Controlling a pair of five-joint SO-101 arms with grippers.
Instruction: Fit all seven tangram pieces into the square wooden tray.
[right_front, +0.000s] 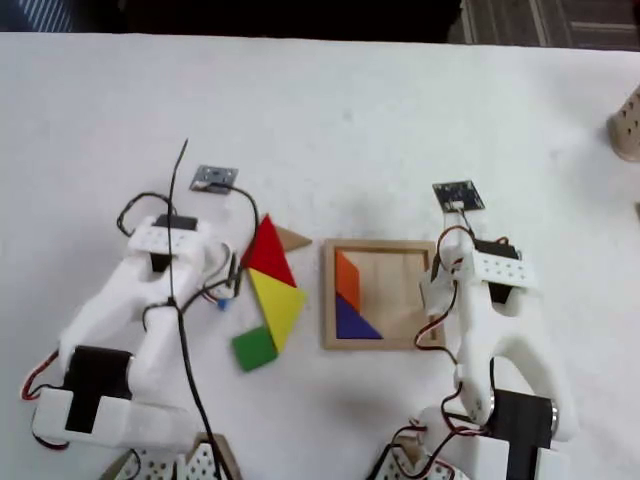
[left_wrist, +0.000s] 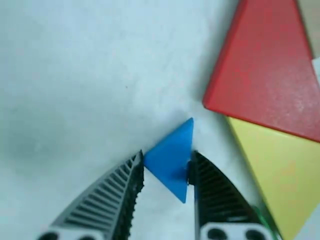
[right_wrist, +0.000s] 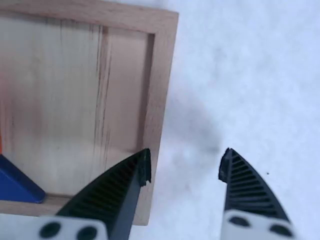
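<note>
A small light blue triangle (left_wrist: 172, 159) lies on the white table, and my left gripper (left_wrist: 165, 161) is shut on it, one finger on each side. Beside it lie a red triangle (right_front: 268, 250), a yellow triangle (right_front: 278, 305), a green square (right_front: 254, 348) and a tan triangle (right_front: 293, 238). The square wooden tray (right_front: 381, 246) holds an orange piece (right_front: 347, 274) and a dark blue triangle (right_front: 353, 320) along its left side. My right gripper (right_wrist: 184, 165) stands open over the tray's right rim (right_wrist: 159, 90), one finger above the rim and the other above the table.
Two small circuit boards (right_front: 213, 179) (right_front: 458, 195) are mounted on the arms' grippers, with cables running to them. A perforated wooden object (right_front: 627, 125) stands at the far right edge. The far half of the table is open white surface.
</note>
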